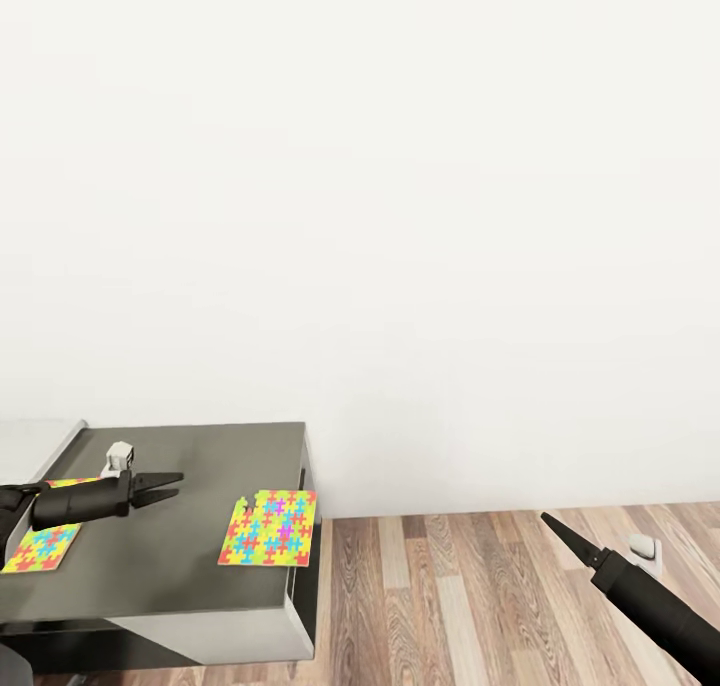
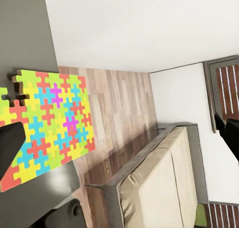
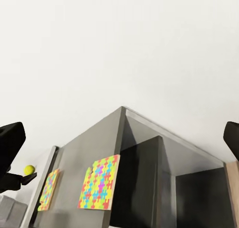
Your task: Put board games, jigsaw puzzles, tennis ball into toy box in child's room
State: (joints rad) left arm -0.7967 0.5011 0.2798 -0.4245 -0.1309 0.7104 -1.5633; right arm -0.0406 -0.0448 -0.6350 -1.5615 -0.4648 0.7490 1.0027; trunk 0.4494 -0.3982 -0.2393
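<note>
L claw (image 1: 172, 486) over table (image 1: 180, 566), near puzzle (image 1: 270, 528).

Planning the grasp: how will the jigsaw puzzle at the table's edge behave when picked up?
The jigsaw puzzle looks thin and flat, so probably light but hard to pinch off the table. It is interlocking pieces, one corner already gapped, so it may flex or shed pieces. Its edge overhangs the table, which may offer a grip.
</note>
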